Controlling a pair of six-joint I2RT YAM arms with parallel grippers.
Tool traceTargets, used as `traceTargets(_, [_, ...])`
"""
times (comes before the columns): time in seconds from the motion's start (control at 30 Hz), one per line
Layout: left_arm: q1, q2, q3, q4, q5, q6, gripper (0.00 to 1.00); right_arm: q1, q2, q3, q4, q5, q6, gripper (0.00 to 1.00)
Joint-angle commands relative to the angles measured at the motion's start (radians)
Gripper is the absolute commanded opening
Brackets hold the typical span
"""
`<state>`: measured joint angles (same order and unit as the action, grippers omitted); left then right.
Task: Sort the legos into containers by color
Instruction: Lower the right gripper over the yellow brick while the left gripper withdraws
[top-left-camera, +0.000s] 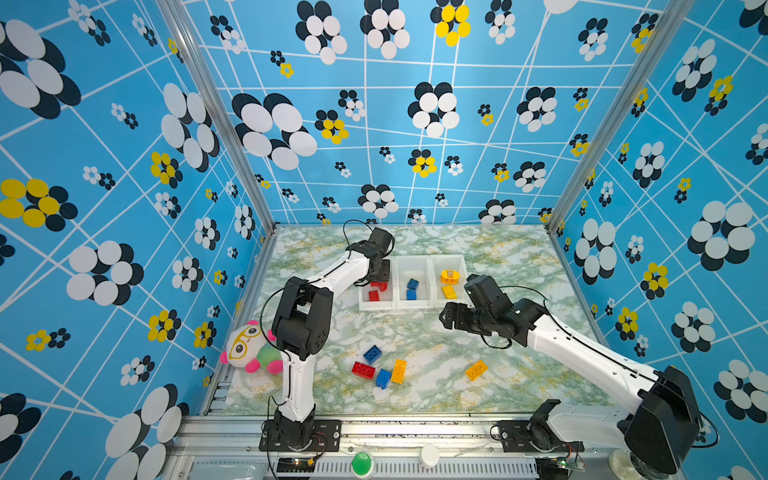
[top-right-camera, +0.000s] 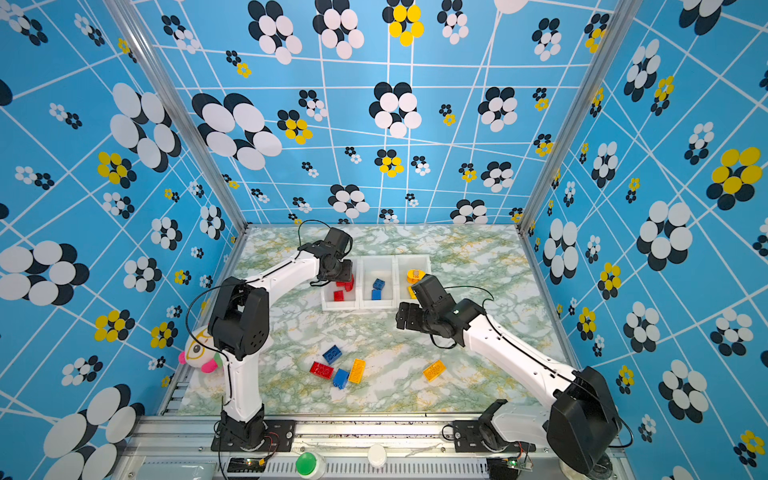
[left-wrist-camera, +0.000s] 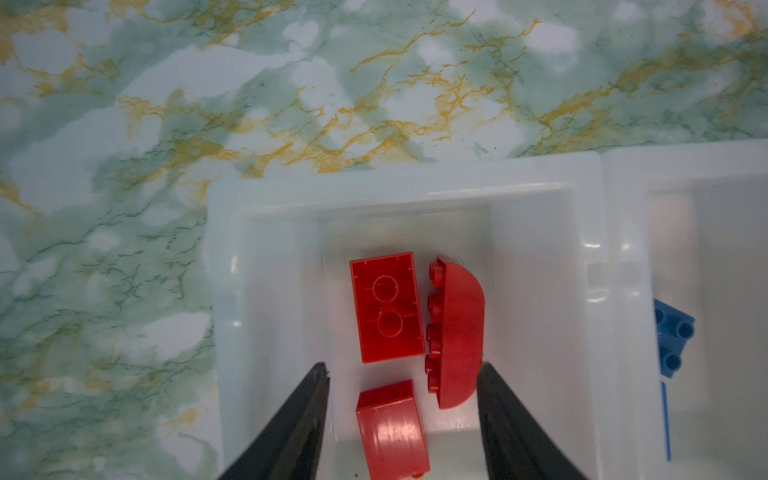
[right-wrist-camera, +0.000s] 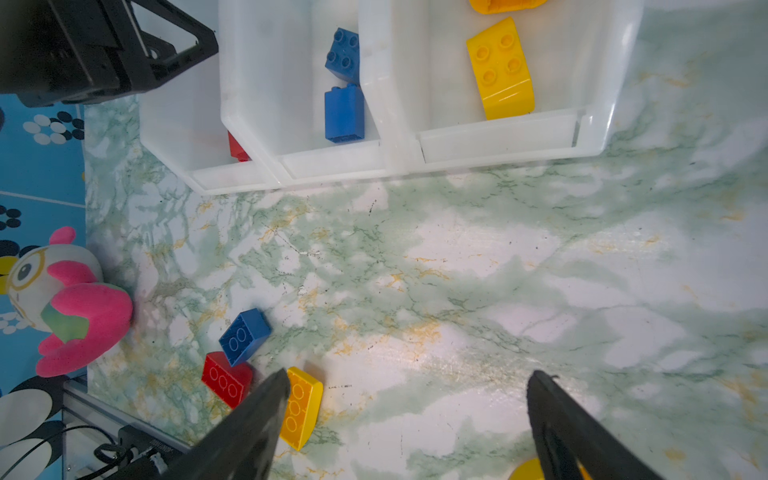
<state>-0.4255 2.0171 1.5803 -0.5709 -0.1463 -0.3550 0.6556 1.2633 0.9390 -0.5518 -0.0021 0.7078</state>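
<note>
Directly below the left end effector (left-wrist-camera: 403, 368), which hangs over the leftmost container (left-wrist-camera: 395, 183) with its fingers spread and nothing clamped between them, three red legos lie on the bin floor. A rectangular red brick (left-wrist-camera: 386, 307) is turned underside up, a rounded red piece (left-wrist-camera: 459, 332) rests on its side just beside it, and a third red brick (left-wrist-camera: 392, 428) sits nearer the wrist, in the gap between the fingers. The rounded piece's end comes right up to one fingertip; whether they touch cannot be told. The middle container (right-wrist-camera: 332, 164) holds two blue bricks (right-wrist-camera: 344, 112), and the rightmost container (right-wrist-camera: 498, 137) holds yellow bricks (right-wrist-camera: 500, 70). The right end effector (right-wrist-camera: 409, 374) hovers released and empty over the marbled surface (right-wrist-camera: 457, 270), just in front of the row of bins. A yellow-orange brick (right-wrist-camera: 301, 407) lies on the table well away from its fingers, part of a loose cluster with a red brick (top-left-camera: 363, 370) and two more blue ones. A lone orange brick (top-left-camera: 476, 370) lies apart from that cluster, nearer the right arm.
</note>
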Motion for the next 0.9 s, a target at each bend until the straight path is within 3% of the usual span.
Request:
traceTargets(0.0, [0.002, -0.08, -0.047, 0.04, 0.033, -0.024, 0.62, -0.007, -0.021, -0.011, -0.044, 0.02, 0.021, 0.92])
traceTargets(0.33, [-0.007, -0.247, -0.201, 0.14, 0.113, -0.077, 0.73, -0.007, -0.045, -0.026, -0.097, 0.039, 0.064, 0.92])
traceTargets(0.6, [-0.015, -0.405, -0.369, 0.227, 0.166, -0.141, 0.82, -0.007, -0.08, -0.084, -0.163, 0.054, 0.168, 0.92])
traceTargets(0.87, [-0.021, -0.54, -0.488, 0.268, 0.189, -0.179, 0.85, 0.008, -0.105, -0.149, -0.193, 0.074, 0.249, 0.91])
